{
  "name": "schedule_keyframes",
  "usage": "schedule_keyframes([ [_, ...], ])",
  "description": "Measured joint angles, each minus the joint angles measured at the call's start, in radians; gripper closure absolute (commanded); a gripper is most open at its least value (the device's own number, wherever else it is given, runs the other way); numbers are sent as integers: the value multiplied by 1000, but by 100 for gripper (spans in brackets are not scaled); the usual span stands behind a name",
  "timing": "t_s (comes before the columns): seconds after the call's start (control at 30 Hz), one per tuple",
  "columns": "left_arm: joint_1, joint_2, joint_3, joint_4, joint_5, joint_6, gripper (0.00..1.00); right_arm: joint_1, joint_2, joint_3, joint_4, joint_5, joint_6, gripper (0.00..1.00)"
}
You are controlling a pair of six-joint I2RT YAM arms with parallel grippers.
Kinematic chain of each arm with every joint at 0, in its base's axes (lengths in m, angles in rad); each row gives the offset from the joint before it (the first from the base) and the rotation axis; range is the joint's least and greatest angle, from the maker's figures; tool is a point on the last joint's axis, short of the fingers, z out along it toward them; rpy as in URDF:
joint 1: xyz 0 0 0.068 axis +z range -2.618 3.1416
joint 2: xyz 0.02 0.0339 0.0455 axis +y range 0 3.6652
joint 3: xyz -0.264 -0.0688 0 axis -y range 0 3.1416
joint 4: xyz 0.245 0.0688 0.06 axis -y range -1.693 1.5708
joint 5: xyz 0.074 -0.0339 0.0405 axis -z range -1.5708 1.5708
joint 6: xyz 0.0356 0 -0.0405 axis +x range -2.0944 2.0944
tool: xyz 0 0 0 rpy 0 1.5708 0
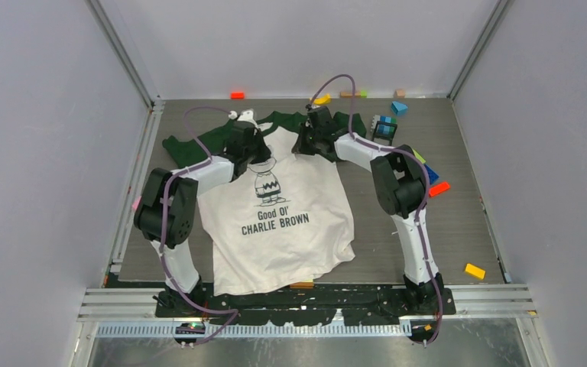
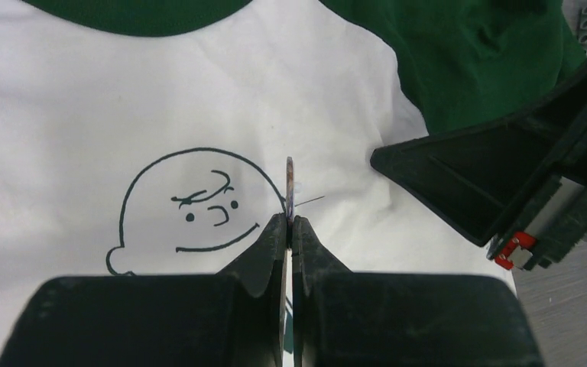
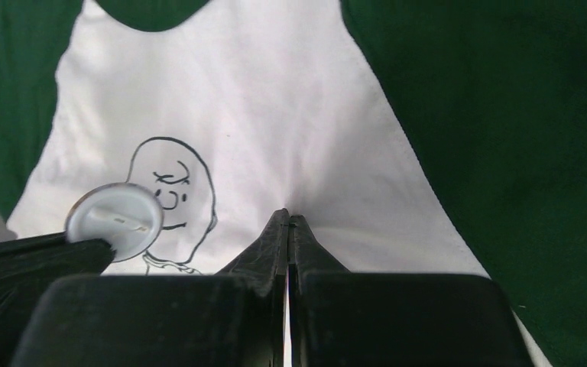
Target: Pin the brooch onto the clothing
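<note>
As arms (image 1: pixel 199 174) bend over shirt (image 2: pixel 61 115) | left fingers (image 2: pixel 270 246) grip brooch (image 2: pixel 290 182) | right fingers (image 3: pixel 274 246) closed, maybe pinching it

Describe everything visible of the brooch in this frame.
The brooch is a small round disc; the right wrist view shows its pale back with a fastening bar. The left wrist view shows it edge-on, upright, a thin pin sticking out. The left end effector is shut on its lower edge, holding it over the white T-shirt beside the printed head; fabric contact is unclear.

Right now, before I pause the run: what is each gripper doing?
Left gripper: jaws closed on the brooch.
Right gripper: jaws closed, pinching the shirt.
</note>
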Motion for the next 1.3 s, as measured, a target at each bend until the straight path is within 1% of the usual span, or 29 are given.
schedule_keyframes([
  [0.23, -22, 54, 72, -11, -13, 25, 100, 0, -34, -62, 109, -72, 33, 99],
  [0.53, -39, 130, 185, -95, -13, 61, 100, 0, -58, -108, 173, -98, 53, 99],
  [0.87, -63, 159, 221, -177, -26, 83, 100, 0, -81, -118, 206, -116, 61, 99],
  [1.1, -64, 163, 227, -180, -26, 70, 100, 0, -81, -118, 205, -144, 60, 99],
  [1.3, -64, 163, 220, -148, -20, 14, 100, 0, -81, -118, 200, -161, 59, 99],
])
